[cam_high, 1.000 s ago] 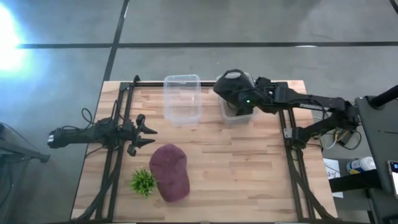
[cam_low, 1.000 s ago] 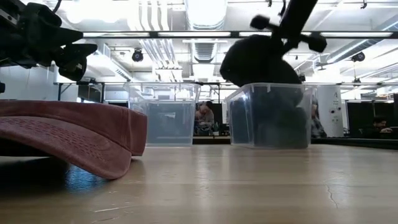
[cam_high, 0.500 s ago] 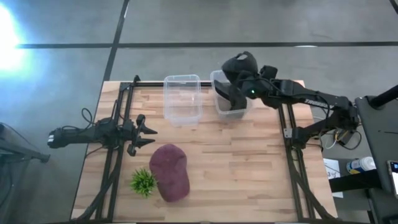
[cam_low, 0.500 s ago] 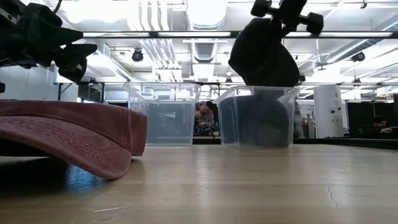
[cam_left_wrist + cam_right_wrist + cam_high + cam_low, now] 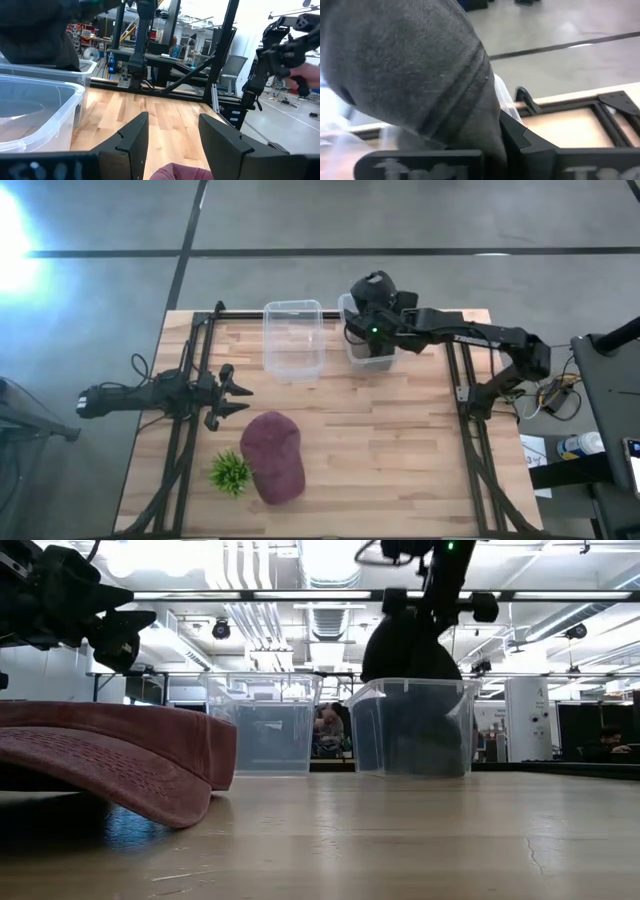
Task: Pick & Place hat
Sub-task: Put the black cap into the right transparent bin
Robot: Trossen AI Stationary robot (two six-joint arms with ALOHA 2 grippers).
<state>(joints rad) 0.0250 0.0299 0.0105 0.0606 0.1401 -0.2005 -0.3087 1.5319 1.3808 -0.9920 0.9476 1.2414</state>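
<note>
currently: right gripper (image 5: 372, 330) pinching dark grey hat (image 5: 405, 645), held above the clear bin (image 5: 415, 730) directly below it. left gripper (image 5: 232, 393) spread, idle, maroon cap (image 5: 273, 456) just beside. risk: fabric catching the bin rim on release. low view best shows the hat's height over the bin.

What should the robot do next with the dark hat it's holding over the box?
Probably lower it a bit, then let go. The right gripper holds the dark hat partly inside the right clear bin, its top above the rim.
</note>
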